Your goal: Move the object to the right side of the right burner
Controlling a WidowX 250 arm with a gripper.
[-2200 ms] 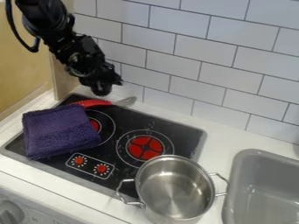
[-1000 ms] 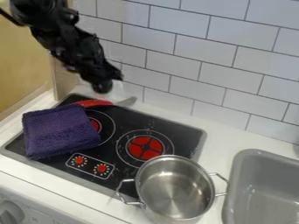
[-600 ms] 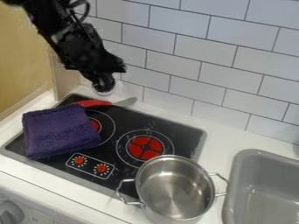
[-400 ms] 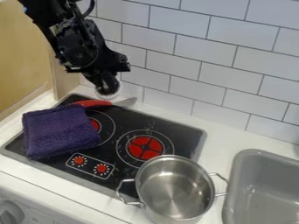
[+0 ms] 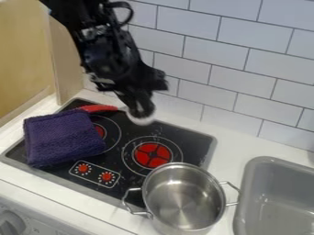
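One pale thing (image 5: 141,121) hangs beyond the right burner (image 5: 153,155), apparently gripped in the claw (image 5: 142,110) for carrying to that burner's right.

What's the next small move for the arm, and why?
Probably ease the black gripper rightward without lowering: the pale round object at its tip hangs near the back edge of the black stovetop, short of the right side of the round red right burner, with the two-handled steel pot in front.
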